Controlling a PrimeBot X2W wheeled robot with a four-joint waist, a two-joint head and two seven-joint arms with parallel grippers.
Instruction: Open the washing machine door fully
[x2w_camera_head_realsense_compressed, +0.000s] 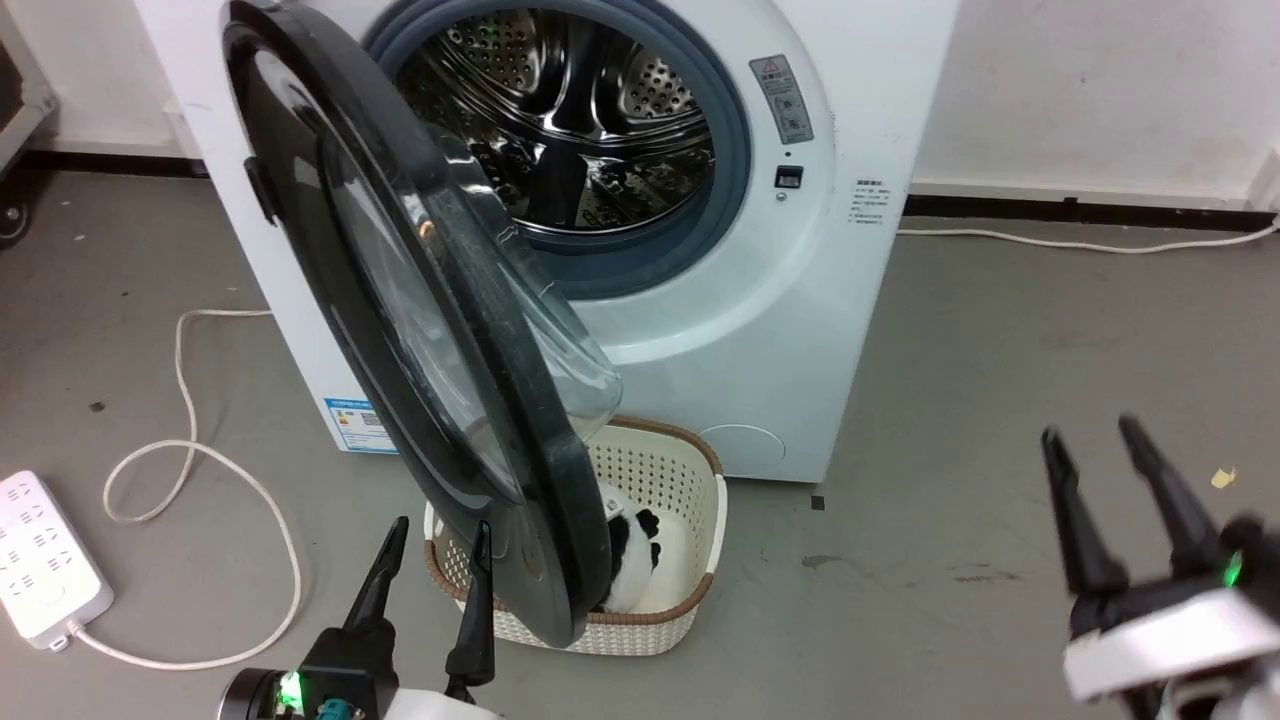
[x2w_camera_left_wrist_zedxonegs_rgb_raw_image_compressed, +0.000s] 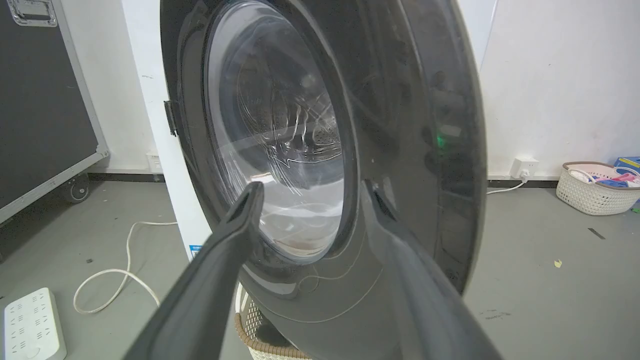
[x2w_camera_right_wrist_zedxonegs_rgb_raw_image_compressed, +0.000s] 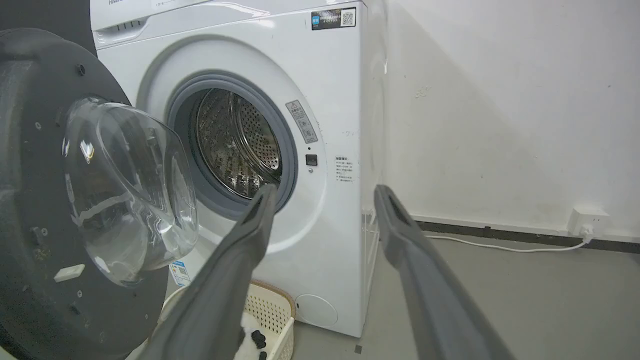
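**Washing machine door (x2w_camera_head_realsense_compressed: 300, 230) swung out, both hands apart and empty**

The washing machine (x2w_camera_head_realsense_compressed: 760, 330) stands against the white wall. Its door hangs from the hinge on the robot's left side of the machine's front and juts forward from it, nearly edge-on in the head view. The glossy black outer face is turned away from the machine's opening, and the clear glass bowl (x2w_camera_right_wrist_zedxonegs_rgb_raw_image_compressed: 125, 190) bulges back toward it. The grey gasket (x2w_camera_head_realsense_compressed: 735, 170) and the perforated steel drum (x2w_camera_head_realsense_compressed: 570, 110) inside it lie fully uncovered.

The left hand (x2w_camera_head_realsense_compressed: 441, 523) is in front of the machine, at the door's lower rim, on the outer-face side. Its two fingers are spread and grip nothing. In the left wrist view they point at the black rim and the glass, and whether either tip touches the door cannot be told. The right hand (x2w_camera_head_realsense_compressed: 1088, 427) hovers well off the machine's right front corner, with its fingers also apart and empty.

A cream perforated basket (x2w_camera_head_realsense_compressed: 680, 480) sits on the floor against the foot of the machine, under the door's bottom edge. It holds something black and white (x2w_camera_head_realsense_compressed: 635, 555). A white power strip (x2w_camera_head_realsense_compressed: 40, 560) and its looping cable (x2w_camera_head_realsense_compressed: 190, 400) lie on the floor to the left of the machine.
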